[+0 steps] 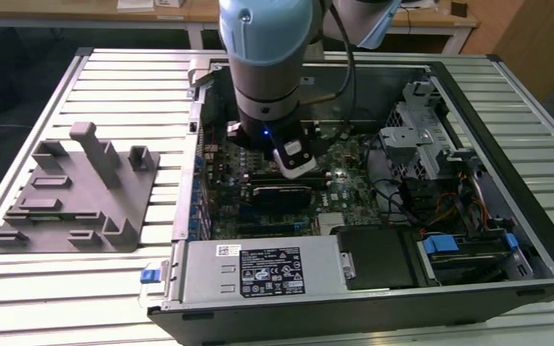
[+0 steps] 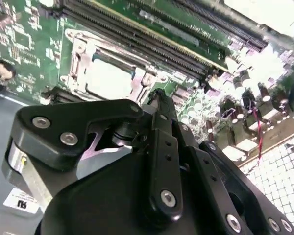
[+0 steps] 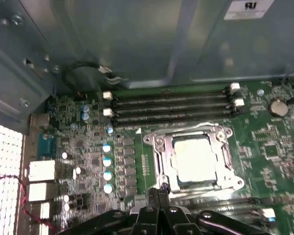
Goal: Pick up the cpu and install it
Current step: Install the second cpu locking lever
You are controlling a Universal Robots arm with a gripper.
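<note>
Your arm (image 1: 267, 65) reaches down into the open computer case (image 1: 508, 101), which lies on its side on the slatted table (image 1: 113, 79), filling the table's middle and reaching toward the edge at the exterior view's right. The tool (image 3: 159, 188) hangs just above the green motherboard (image 3: 274, 142), and in both wrist views its two black fingers (image 2: 159, 105) are pressed together at the tips with nothing between them.

The cpu (image 3: 195, 155) already sits in its socket, its pale silver top showing inside the metal socket frame (image 3: 157, 147). In the first wrist view the tool's tip is right at the frame's edge, just beside the cpu; you cannot tell whether it touches the frame.

The memory slots (image 3: 171, 105) run alongside the socket, between it and the case wall. A grey moulded fixture (image 1: 75, 194) stands on the table well apart from the case, toward the edge at the exterior view's left. The label-covered power supply box (image 1: 257, 270) fills the case's near corner.
</note>
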